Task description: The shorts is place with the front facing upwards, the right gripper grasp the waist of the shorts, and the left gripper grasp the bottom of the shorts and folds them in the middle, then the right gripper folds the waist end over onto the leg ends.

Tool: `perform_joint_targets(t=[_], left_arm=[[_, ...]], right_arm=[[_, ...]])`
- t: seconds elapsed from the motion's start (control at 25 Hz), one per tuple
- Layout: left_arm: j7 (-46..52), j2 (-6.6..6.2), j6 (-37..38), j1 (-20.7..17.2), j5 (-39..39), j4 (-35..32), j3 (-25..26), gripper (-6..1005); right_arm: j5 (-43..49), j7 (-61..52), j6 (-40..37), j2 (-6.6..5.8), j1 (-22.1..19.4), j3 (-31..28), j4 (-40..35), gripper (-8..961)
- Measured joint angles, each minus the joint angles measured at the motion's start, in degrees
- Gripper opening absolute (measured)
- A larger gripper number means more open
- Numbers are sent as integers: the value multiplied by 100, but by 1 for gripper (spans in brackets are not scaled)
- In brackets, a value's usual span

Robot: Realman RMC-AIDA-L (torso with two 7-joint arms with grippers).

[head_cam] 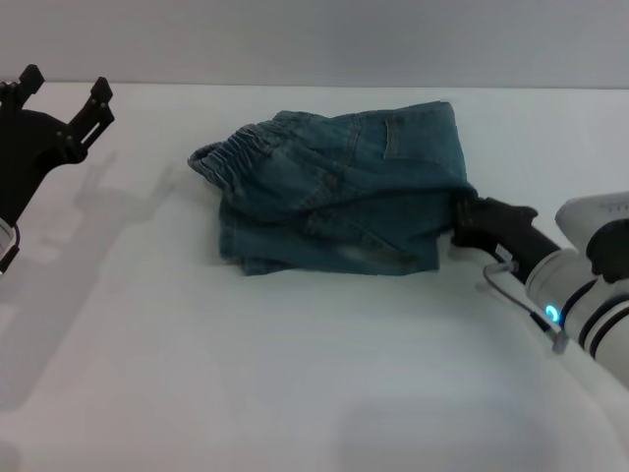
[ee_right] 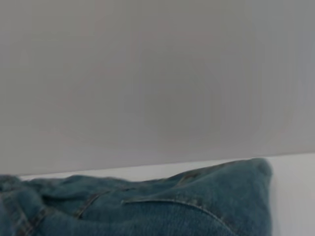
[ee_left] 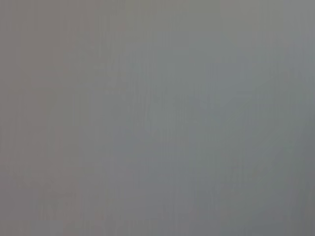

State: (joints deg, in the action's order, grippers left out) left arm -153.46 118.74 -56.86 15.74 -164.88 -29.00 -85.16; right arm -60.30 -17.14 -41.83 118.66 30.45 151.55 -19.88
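Denim shorts (head_cam: pixel 339 192), blue-green and faded, lie bundled into a compact stack near the middle of a white table (head_cam: pixel 295 374), a little toward the far edge. Their gathered elastic waistband (head_cam: pixel 231 155) shows at the robot's left end of the stack, resting on top of the layers beneath. Judging by this, both folds look done, with the waist end already brought over; what seems left is for the arm to let go and pull away.

At the stack's opposite end, the right gripper (head_cam: pixel 470 218) sits low on the table with its black fingertips touching the denim edge; whether they are pinching cloth or apart cannot be told. Its wrist view shows only a stitched pocket seam of the shorts against a plain grey wall.

Far off at the robot's left, the left gripper (head_cam: pixel 61 96) is raised, fingers spread apart, holding nothing.

No brand, label or readable writing shows anywhere
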Motion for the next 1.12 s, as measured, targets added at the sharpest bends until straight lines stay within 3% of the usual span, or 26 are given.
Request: perform_joint_targets(t=[0.24,0.48,0.52,0.64,0.84,1.12], left_arm=[[0,-1,24,31,0,0,0,862],[-5,-1,3,37,0,0,9,863],[-27,3,23,81,0,10,9,863],[-44,4,39,177,0,102,8,863],[-52,2,30,398,0,330,-17,863],[-157,-2,-21,597,4,614,-64,864]], right_arm=[[205,-58,-238,-4,125,19,152,-2],[1105,793,-1494,86,-738,-37,-460,-2],[1061,1588,-2118,110,-1097,-115,-597,-1],[865,2247,-2716,118,-1346,-282,-650,6],[-218,2442,-4052,113,-1686,-846,-414,43],[-553,2393,-4558,104,-1739,-890,17,94]])
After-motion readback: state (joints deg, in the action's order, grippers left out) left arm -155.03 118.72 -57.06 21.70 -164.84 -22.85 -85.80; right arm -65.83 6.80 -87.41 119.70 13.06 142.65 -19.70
